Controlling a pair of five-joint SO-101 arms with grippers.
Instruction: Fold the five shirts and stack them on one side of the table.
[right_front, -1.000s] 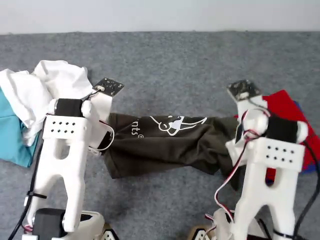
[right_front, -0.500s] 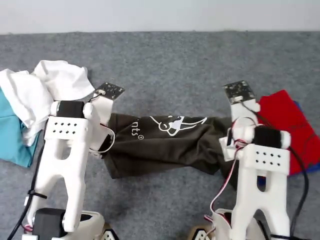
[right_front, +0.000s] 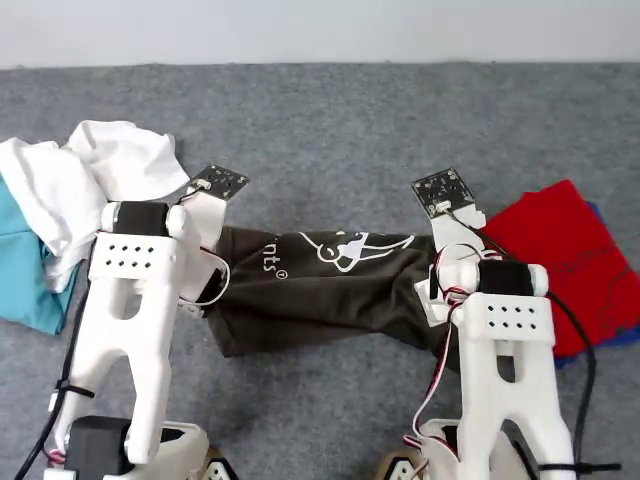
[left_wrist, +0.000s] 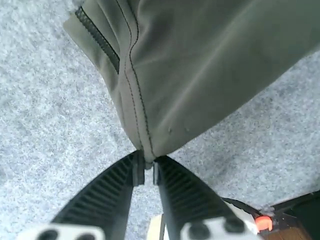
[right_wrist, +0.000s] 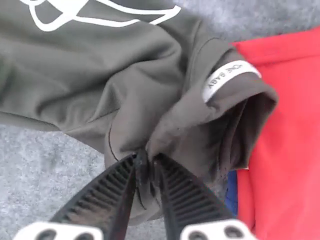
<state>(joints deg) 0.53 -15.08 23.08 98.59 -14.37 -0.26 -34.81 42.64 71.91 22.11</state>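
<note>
While olive shirt (right_front: 330, 290) lies across carpet (right_front: 350, 130), left tool (left_wrist: 148, 165) and right tool (right_wrist: 148, 160) pinch opposite ends.

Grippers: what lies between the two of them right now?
The olive shirt spans that stretch in the high view. The left gripper is shut on one end of it, the right gripper on the other, as the wrist views show.

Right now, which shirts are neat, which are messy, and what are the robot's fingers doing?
dark shirt: stretched between both arms, pinched at each end.
white shirt: crumpled in a heap.
teal shirt: partly under the white shirt.
red shirt: lying flat on the blue shirt.
blue shirt: under the red shirt.
left fingers: shut on the dark shirt's hem.
right fingers: shut on bunched dark shirt.
</note>
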